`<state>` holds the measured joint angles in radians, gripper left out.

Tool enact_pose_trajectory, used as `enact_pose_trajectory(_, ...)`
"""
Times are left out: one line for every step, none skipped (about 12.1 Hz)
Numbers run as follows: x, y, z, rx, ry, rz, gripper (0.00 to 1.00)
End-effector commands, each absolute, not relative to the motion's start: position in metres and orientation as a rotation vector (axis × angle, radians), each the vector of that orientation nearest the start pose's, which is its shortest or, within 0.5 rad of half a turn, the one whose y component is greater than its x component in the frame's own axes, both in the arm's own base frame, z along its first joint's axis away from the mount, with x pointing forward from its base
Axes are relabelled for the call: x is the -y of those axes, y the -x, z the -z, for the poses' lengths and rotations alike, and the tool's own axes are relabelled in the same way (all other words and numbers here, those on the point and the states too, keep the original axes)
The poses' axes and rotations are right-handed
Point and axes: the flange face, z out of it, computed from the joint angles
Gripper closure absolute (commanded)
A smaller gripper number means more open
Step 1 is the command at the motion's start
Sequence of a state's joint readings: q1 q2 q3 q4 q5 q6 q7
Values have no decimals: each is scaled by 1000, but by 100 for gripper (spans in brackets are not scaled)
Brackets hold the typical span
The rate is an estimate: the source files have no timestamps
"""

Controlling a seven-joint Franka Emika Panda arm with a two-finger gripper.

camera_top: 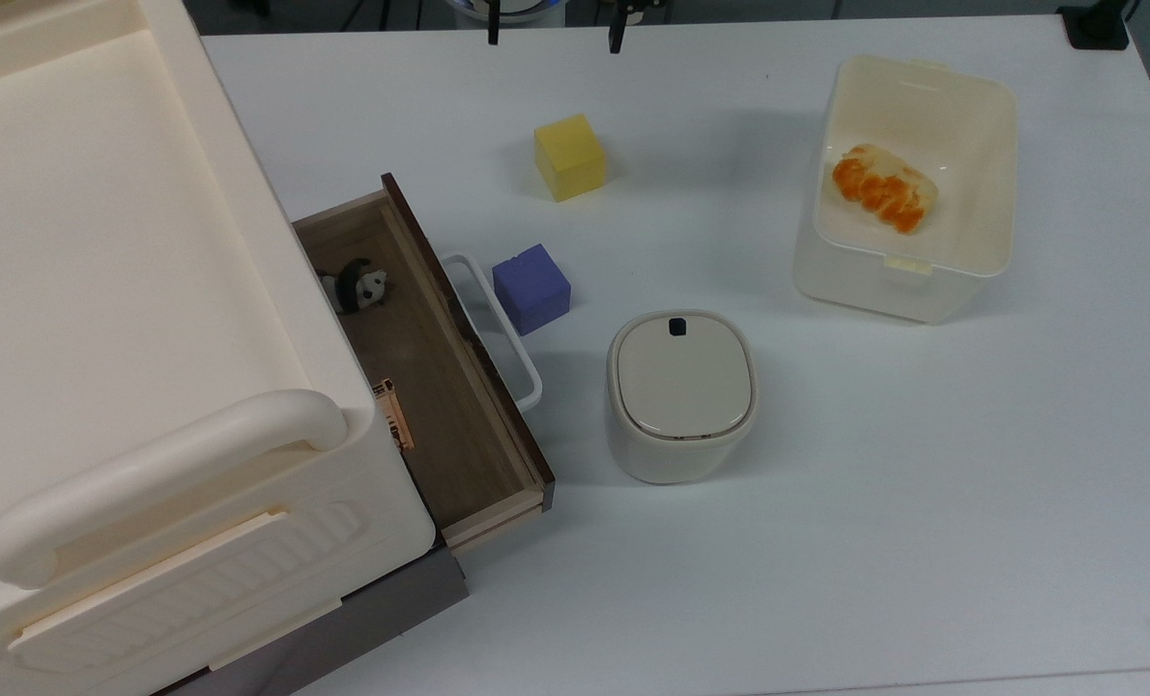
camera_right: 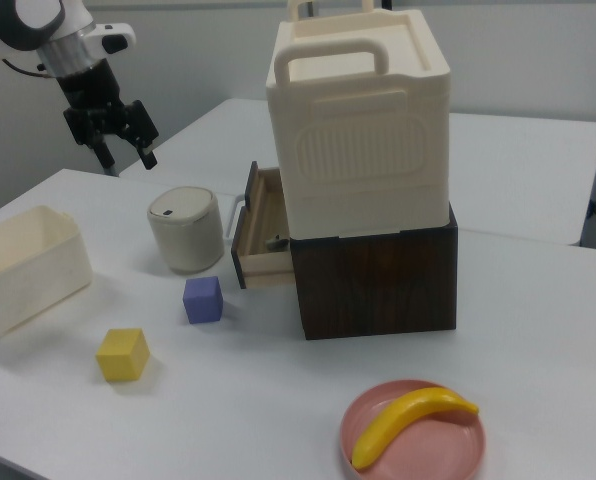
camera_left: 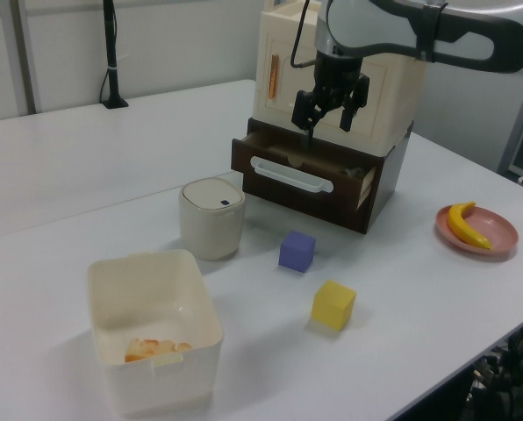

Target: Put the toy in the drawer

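Inside the open drawer (camera_top: 459, 425), near its back corner by the cabinet (camera_top: 101, 290), the toy (camera_top: 358, 285) was seen lying, well apart from the gripper (camera_right: 125, 156), which was raised above the table (camera_top: 826, 483), fingers spread, nothing held.

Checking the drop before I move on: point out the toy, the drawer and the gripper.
toy (camera_top: 358, 285): top view, on its black-and-white body.
drawer (camera_top: 459, 454): top view, on bare wooden floor.
gripper (camera_right: 124, 157): right view, midway between its open fingertips.
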<state>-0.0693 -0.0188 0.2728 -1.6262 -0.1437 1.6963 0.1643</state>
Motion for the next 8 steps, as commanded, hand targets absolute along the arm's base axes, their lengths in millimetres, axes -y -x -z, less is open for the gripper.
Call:
enact_pose_trajectory(-103, -557, -611, 104, 3288, 137, 0)
enact_pose_trajectory(-101, -557, -612, 103, 3286, 138, 0)
enact_pose_trajectory(-100, -557, -613, 100, 3285, 140, 0)
enact_pose_trajectory(-100, -557, -614, 94, 3282, 141, 0)
enact_pose_trajectory(-92, -559, -614, 71, 3278, 141, 0)
enact_pose_trajectory(-89, -559, -615, 60, 3271, 140, 0)
enact_pose_trajectory(-87, -559, -615, 55, 3270, 139, 0)
enact_pose_trajectory(-86, -560, -615, 57, 3268, 138, 0)
